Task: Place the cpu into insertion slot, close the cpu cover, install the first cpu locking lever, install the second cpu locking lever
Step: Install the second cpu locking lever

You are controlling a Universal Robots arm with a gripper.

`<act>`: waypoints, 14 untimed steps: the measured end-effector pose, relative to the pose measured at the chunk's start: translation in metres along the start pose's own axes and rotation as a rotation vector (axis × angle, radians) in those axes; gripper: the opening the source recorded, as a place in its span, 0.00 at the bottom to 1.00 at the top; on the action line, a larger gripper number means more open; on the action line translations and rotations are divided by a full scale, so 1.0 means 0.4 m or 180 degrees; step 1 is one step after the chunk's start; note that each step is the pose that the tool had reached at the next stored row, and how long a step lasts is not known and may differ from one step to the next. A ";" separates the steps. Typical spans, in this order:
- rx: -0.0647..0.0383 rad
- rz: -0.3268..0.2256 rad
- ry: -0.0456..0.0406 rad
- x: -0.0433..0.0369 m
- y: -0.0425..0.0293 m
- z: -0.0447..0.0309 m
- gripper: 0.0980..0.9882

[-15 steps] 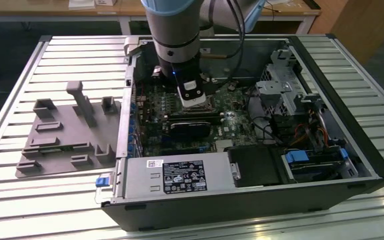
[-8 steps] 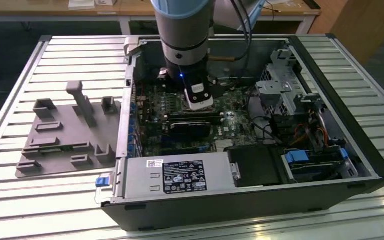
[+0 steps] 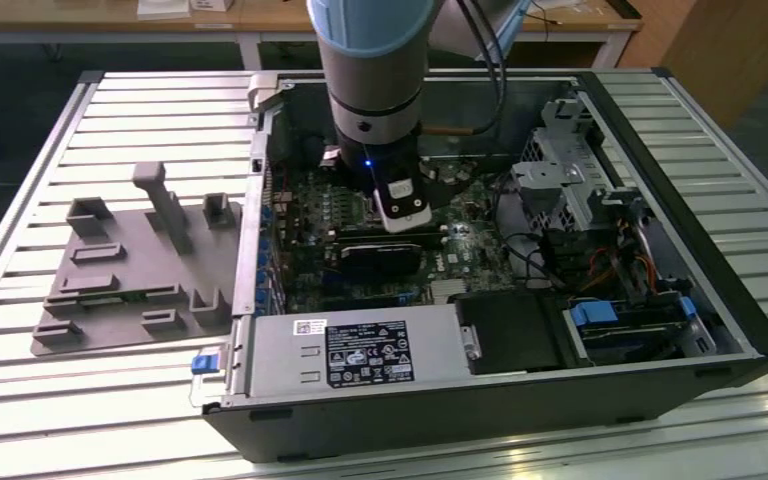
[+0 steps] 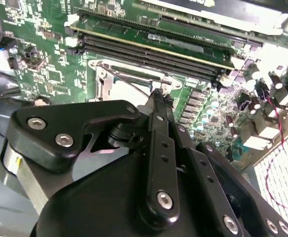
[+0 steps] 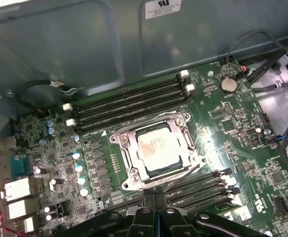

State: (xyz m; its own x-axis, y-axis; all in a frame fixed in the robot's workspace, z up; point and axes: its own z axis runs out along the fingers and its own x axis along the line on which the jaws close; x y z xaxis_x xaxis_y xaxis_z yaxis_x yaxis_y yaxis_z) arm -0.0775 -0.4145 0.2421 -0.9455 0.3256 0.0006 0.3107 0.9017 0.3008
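Silver-grey square cpu (image 5: 156,147) seated in socket, silvery metal frame cpu cover (image 5: 129,170) down. Thin wire locking lever (image 5: 181,177) looks unlatched. Black end effector (image 5: 155,200) fingers clenched together, empty.

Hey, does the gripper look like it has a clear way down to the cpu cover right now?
Probably yes. The gripper sits just beside the cpu cover, which lies flat around the cpu, and in the first wrist view nothing stands between them.
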 end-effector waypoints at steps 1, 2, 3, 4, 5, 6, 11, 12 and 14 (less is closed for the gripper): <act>0.0001 0.0001 0.0003 -0.001 -0.001 0.004 0.01; 0.0003 0.0002 0.0007 -0.003 -0.002 0.009 0.01; 0.0004 0.0004 0.0011 -0.004 -0.003 0.013 0.01; 0.0005 0.0005 0.0016 -0.005 -0.004 0.018 0.01; 0.0007 0.0006 0.0019 -0.005 -0.005 0.022 0.01; 0.0008 0.0007 0.0022 -0.005 -0.007 0.026 0.01; -0.0010 0.0010 0.0031 -0.005 -0.014 0.043 0.01; -0.0020 0.0011 0.0035 -0.005 -0.015 0.046 0.01; -0.0043 0.0013 0.0043 -0.002 -0.017 0.052 0.01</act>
State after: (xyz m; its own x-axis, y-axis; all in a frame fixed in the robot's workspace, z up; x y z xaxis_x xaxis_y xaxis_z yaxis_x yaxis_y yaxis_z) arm -0.0769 -0.4152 0.2204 -0.9455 0.3253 0.0146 0.3133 0.8964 0.3135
